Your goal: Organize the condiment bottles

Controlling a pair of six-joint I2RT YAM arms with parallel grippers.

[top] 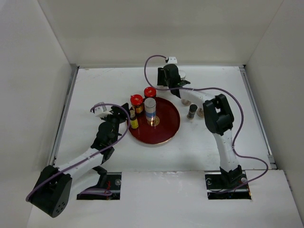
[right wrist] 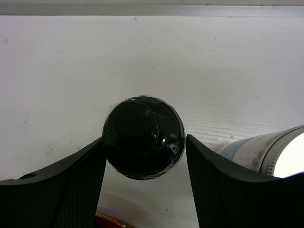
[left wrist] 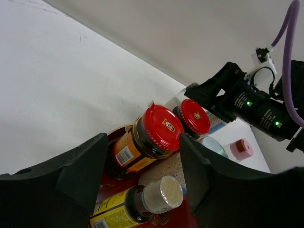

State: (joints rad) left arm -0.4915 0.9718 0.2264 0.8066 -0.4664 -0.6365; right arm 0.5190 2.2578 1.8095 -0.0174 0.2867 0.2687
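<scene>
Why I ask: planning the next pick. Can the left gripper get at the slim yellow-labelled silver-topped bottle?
Likely yes: the left gripper is open, the slim yellow-labelled bottle directly ahead, nothing between.

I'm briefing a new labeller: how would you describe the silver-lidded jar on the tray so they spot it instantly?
Find the dark red round tray mid-table. In its far-left part stands the silver-lidded jar. Unlike the red-lidded jars beside it and the slim yellow-labelled bottle, it has a blue band.

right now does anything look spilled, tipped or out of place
Nothing stands out. The two red-lidded jars, silver-lidded jar and slim yellow-labelled bottle stand upright at the dark red tray; no spill shows on the table.
</scene>
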